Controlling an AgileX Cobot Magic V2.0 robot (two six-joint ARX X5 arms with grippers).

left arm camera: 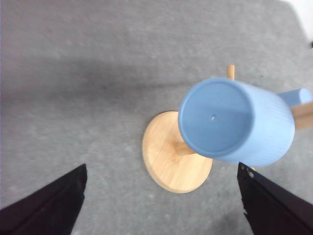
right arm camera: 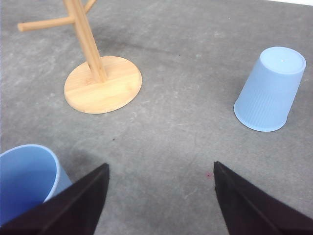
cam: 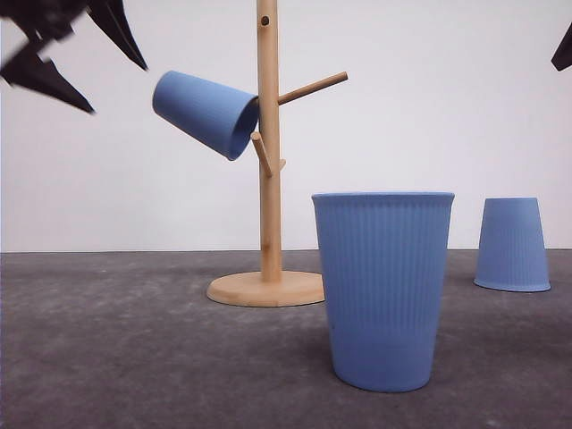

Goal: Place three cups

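**Three cups logged: one on the rack, two on the table**

Three light-blue ribbed cups were in your work area. The hung cup [cam: 206, 113] sat mouth-first over a peg of the wooden cup rack [cam: 267, 179], tilted, with its base pointing up and toward your left side. From the left wrist camera its closed base faced the lens, above the rack's round foot [left arm camera: 168, 161].

Your left gripper [left arm camera: 161, 208] hovered high, above and apart from the hung cup; its fingers [left arm camera: 46, 205] stood spread wide and held nothing. In the front camera it appeared as dark shapes at the upper left corner [cam: 54, 45].

Your right gripper [right arm camera: 161, 200] was raised over the grey table [right arm camera: 166, 122], angled downward, its fingers [right arm camera: 254, 203] likewise apart with only bare table between them. The upright cup [cam: 382, 290] stood mouth-up, nearest the front camera and well below the right fingertips. The inverted cup [cam: 511, 244] rested mouth-down farther back on your right, well apart from the rack.

You had no brand, label or legible writing on any cup or on the rack. The only marking was a small dimple at the centre of the hung cup's base.
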